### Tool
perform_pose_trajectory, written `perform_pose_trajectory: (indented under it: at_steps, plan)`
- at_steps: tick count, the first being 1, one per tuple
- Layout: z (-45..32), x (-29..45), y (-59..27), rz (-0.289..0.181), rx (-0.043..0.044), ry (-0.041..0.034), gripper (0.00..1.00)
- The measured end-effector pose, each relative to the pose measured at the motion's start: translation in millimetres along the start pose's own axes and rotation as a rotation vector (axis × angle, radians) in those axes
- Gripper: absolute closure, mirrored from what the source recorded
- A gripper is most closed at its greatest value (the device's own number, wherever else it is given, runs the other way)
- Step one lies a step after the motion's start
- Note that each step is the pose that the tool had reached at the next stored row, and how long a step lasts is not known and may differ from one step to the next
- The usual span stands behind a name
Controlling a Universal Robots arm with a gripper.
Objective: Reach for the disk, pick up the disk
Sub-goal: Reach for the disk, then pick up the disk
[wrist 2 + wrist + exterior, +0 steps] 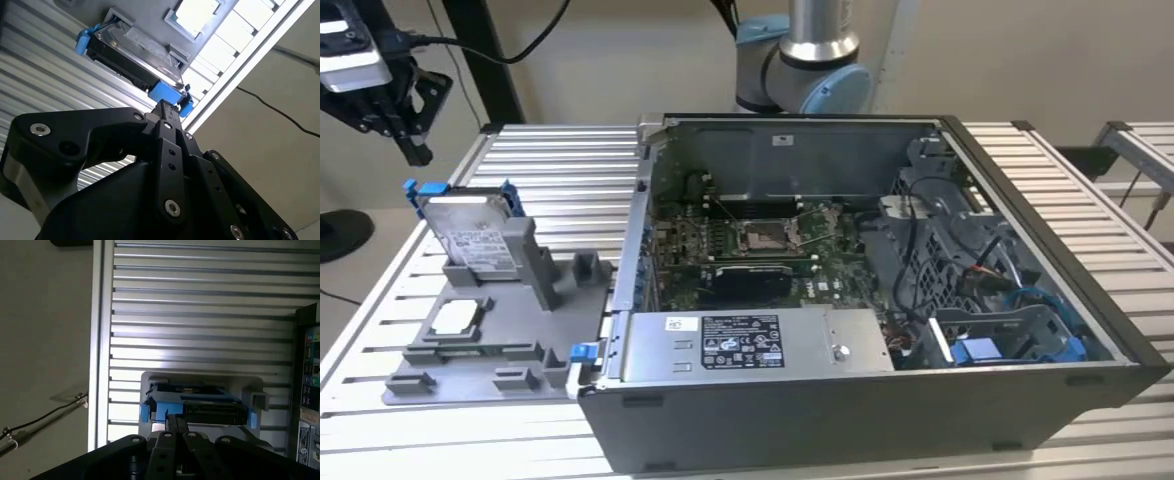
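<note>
One gripper (415, 152): above grey holder (520, 335), toward exterior view's left; jaws closed together, empty, clear of disk. One disk (470, 238): upright in holder slot, blue-bracketed. One square chip (454, 318): flat on holder. One open computer case (827, 430): beside holder, exterior view's right.

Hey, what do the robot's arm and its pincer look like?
The arm is a silver tube with pale-blue joint caps. The pincer is matte black, built of angular linked bars dotted with silver screw heads.
</note>
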State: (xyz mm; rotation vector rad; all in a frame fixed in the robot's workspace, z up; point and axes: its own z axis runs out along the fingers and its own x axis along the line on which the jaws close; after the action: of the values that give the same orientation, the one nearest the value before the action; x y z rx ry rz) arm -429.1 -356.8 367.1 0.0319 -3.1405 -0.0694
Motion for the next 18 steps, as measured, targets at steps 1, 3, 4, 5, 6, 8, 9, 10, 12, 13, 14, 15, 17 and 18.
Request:
perform_pose_trajectory:
  at_steps: [1,3,4,5,6,8,9,10,12,13,14,15,17,18]
  plan:
    - [0.0,0.0,0.0,0.000,0.0000,0.0000,1.00]
    - [0.0,0.0,0.0,0.000,0.0000,0.0000,1.00]
    - [0.0,0.0,0.0,-0.003,-0.0001,0.0001,1.00]
    - [0.0,0.1,0.0,-0.010,-0.0001,0.0005,1.00]
    - [0.0,0.1,0.0,-0.022,0.0000,0.0010,1.00]
    - [0.1,0.1,0.0,-0.051,-0.0001,0.0021,1.00]
    - [0.0,0.1,0.0,-0.064,-0.0001,0.0027,1.00]
    - [0.0,0.1,0.0,-0.075,0.0000,0.0034,1.00]
    - [0.0,0.1,0.0,-0.106,-0.0001,0.0047,1.00]
    - [0.0,0.1,0.0,-0.115,-0.0001,0.0051,1.00]
    - [0.0,0.1,0.0,-0.124,-0.0001,0.0055,1.00]
    - [0.0,0.1,0.0,-0.133,-0.0001,0.0058,1.00]
    - [0.0,0.1,0.0,-0.151,-0.0001,0.0067,1.00]
    - [0.0,0.1,0.0,-0.160,-0.0001,0.0071,1.00]
